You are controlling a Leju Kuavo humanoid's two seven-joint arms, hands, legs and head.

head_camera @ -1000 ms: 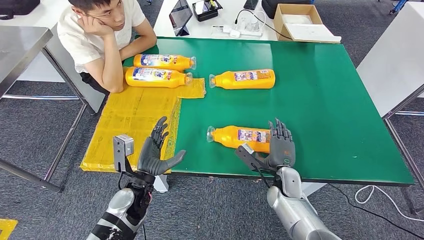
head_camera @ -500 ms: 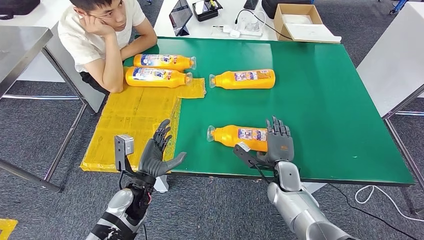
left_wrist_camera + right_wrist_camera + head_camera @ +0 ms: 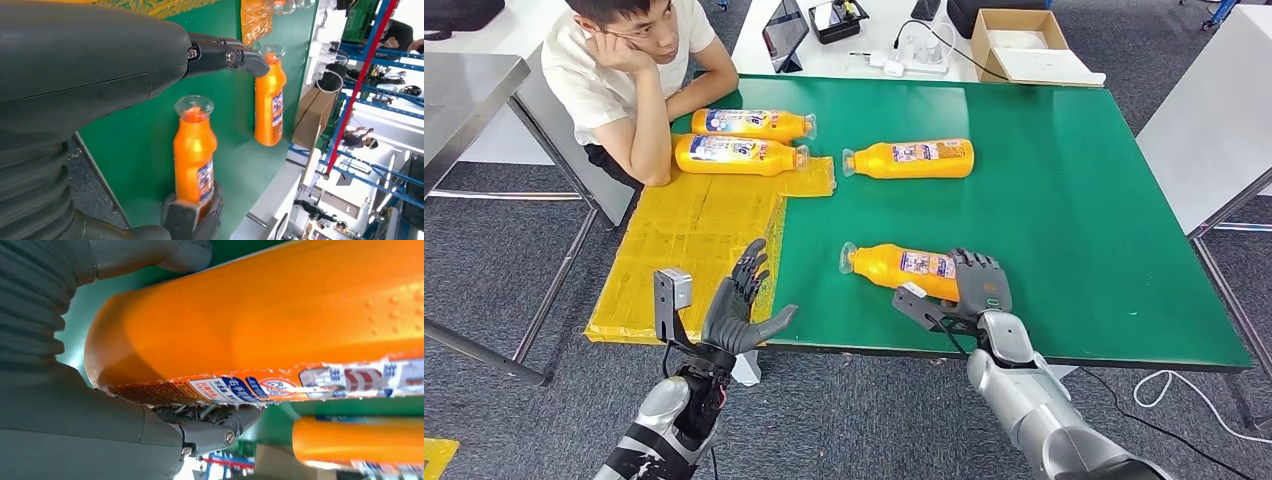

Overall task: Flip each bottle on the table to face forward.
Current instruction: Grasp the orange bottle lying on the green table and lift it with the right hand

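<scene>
Head view: right hand now curled over the base end of the near bottle, where half a second ago the fingers stood straight up behind it. Grips it, by the look of the fingers wrapped across the orange body. Lies on its side near the front edge of the green table, cap pointing toward the robot's left, and slightly swung compared with before. Left hand hangs off the table's front edge beside the yellow sheet, fingers spread, holding nothing. Farther back: one more bottle alone on the green, two bottles side by side near a seated person.

Left wrist view: near bottle seen lengthwise, a dark finger clasping its base; far bottle beyond; left hand's fingers extended and empty.

Right wrist view: orange body of the near bottle pressed close against the palm, fingers hooked under the label edge.

Judging from this: grasp just secured, so the first flip looks ready to begin; other three bottles not yet handled.
</scene>
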